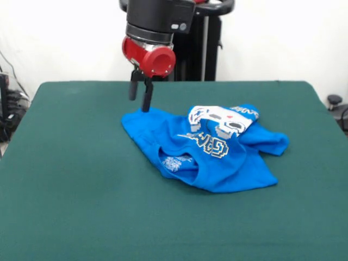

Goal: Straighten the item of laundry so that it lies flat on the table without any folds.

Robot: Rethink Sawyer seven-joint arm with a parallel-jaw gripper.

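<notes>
Green felt of the table (70, 217) runs bare along the near edge, and nothing lies there. Going leftward, my gripper (140, 95) hangs above the table's far half, left of centre. Its two dark fingers (147, 98) are parted and hold nothing; the lower tip lines up in view with the T-shirt's far left corner, though I can't tell if it touches.

I judge I'm moving away from the shirt. Next I should move on left with my gripper empty, leaving the shirt where it lies.

Right of centre, the bright blue shirt lies crumpled: the white controller print (220, 120) is folded over on top, the lettering buckled, and a sleeve flops rightward.
</notes>
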